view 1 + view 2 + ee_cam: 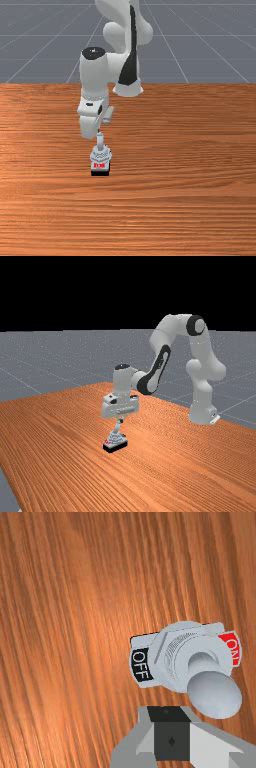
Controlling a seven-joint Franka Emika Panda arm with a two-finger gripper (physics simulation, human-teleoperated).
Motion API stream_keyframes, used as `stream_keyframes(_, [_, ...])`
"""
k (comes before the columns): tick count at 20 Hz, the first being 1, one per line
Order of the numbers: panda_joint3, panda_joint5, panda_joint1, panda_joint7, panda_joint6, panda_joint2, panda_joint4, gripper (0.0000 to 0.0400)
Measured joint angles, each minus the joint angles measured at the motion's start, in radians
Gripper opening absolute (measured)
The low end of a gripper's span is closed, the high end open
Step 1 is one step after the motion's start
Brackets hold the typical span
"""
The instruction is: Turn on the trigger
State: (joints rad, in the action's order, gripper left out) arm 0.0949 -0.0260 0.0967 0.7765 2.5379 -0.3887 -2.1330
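Gripper (121, 420) is held narrow, with fingertips together, over the bench (175, 205). Close below it the toggle switch (100, 155) is seen, its black OFF label (140, 665), grey lever (215, 695) and red ON label (232, 648) shown in turn by the wrist view.

black switch label (140, 665) "OFF", red label (231, 648) "ON"

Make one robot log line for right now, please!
tool: shut, close to lever, touch unclear | switch: on table | labels: red ON, black OFF | lever: not gripped
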Motion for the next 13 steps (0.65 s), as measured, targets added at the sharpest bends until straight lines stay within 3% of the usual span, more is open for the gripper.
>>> stream_keyframes(6, [0.009, -0.006, -0.035, -0.103, 0.001, 0.011, -0.017, 0.0000])
stream_keyframes(7, [0.006, 0.005, -0.032, -0.109, 0.071, 0.014, -0.037, 0.0000])
stream_keyframes(8, [-0.032, 0.081, 0.011, -0.036, -0.036, -0.011, 0.029, 0.0000])
stream_keyframes(9, [0.020, 0.019, -0.048, -0.184, -0.027, -0.006, 0.028, 0.0000])
stream_keyframes(13, [0.019, 0.041, -0.058, -0.215, -0.076, -0.047, 0.119, 0.0000])
